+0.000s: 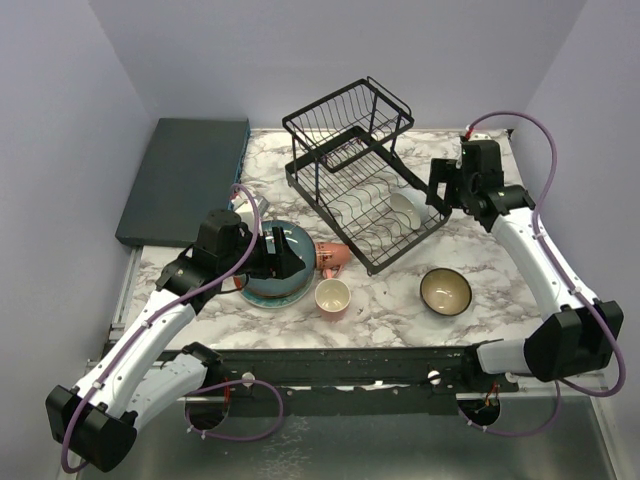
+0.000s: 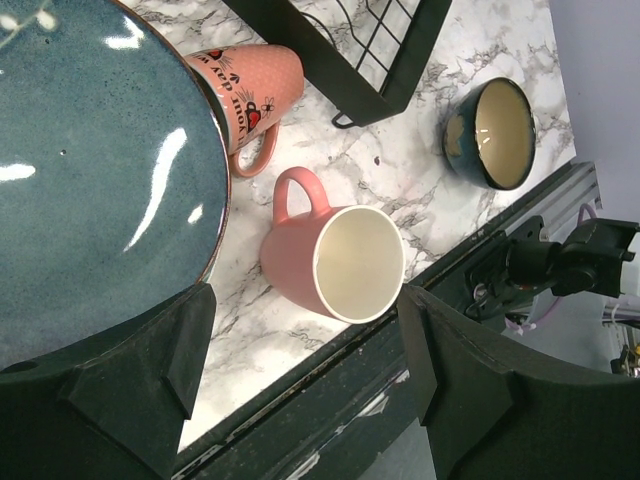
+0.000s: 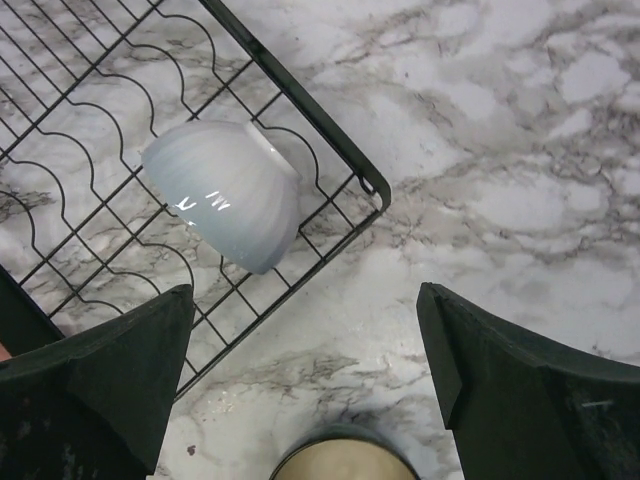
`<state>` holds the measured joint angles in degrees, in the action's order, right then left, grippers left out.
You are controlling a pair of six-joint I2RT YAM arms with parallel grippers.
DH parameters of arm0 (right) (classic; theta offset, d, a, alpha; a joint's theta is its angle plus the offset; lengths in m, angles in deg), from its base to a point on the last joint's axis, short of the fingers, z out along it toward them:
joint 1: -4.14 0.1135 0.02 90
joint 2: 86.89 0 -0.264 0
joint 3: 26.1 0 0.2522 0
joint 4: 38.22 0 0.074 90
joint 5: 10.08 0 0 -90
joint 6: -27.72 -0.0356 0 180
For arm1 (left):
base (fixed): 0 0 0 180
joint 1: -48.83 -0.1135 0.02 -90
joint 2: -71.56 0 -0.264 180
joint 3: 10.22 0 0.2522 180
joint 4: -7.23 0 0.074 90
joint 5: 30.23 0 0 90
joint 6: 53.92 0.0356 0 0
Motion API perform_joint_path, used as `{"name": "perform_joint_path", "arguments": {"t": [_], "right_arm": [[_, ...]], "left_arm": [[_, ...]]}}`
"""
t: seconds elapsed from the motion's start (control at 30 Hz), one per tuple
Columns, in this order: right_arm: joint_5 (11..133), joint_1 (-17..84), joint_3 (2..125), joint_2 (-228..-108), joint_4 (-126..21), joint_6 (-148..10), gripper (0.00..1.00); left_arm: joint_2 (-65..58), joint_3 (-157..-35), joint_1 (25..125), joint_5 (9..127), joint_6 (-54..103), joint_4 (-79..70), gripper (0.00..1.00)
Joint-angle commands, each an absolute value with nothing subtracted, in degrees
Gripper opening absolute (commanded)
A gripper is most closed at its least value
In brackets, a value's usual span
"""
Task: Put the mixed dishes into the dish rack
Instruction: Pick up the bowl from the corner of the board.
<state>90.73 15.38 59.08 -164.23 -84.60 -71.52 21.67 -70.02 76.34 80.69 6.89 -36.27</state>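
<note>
A marbled tabletop [image 1: 400, 310] carries everything. Seen from above, the black wire dish rack [image 1: 360, 185] stands at about 12 o'clock from the tabletop's middle and is turned at an angle. Its basket tier sits high at the back and its slotted base reaches toward 4 o'clock. A dark teal slab [image 1: 185, 180] lies flat at 10 o'clock, well apart from the rack.

The left hand [image 1: 285, 262] hangs over the dark teal plate [image 1: 268, 290] at 8 o'clock. Its fingers are spread wide and grip nothing. The right hand [image 1: 440, 190] hovers at 3 o'clock of the rack, just past the base's corner. Its fingers are also wide apart, with nothing between them.

The plate rests on the tabletop at 7 o'clock of the rack. The dark cream-lined bowl [image 1: 446, 291] sits upright on the tabletop at 5 o'clock of the rack, apart from it. The white bowl [image 3: 225, 200] is tipped on its side on the slotted base, near the corner facing the right hand.

One pink mug [image 2: 345, 265] stands upright at 3 o'clock of the plate, just beside its rim. A second, patterned mug [image 2: 250, 95] lies on its side between the plate and the rack's base.
</note>
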Motion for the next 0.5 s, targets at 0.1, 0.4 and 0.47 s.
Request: {"name": "perform_joint_path", "arguments": {"t": [0.1,0.4,0.47], "right_arm": [[88.67,15.19,53.77,-154.79,-88.78,-80.55,1.00],[86.97,15.21,53.66,-149.64,-99.22,-89.33,1.00],[84.08,15.20,52.58,-148.71,-100.59,-89.82,1.00]], "left_arm": [[21.17,-69.51,76.69,81.83,8.57,-36.33,0.81],[17.96,-71.53,78.22,83.49,7.89,-36.32,0.81],[17.44,-72.49,78.82,83.28,7.38,-36.31,0.81]]}}
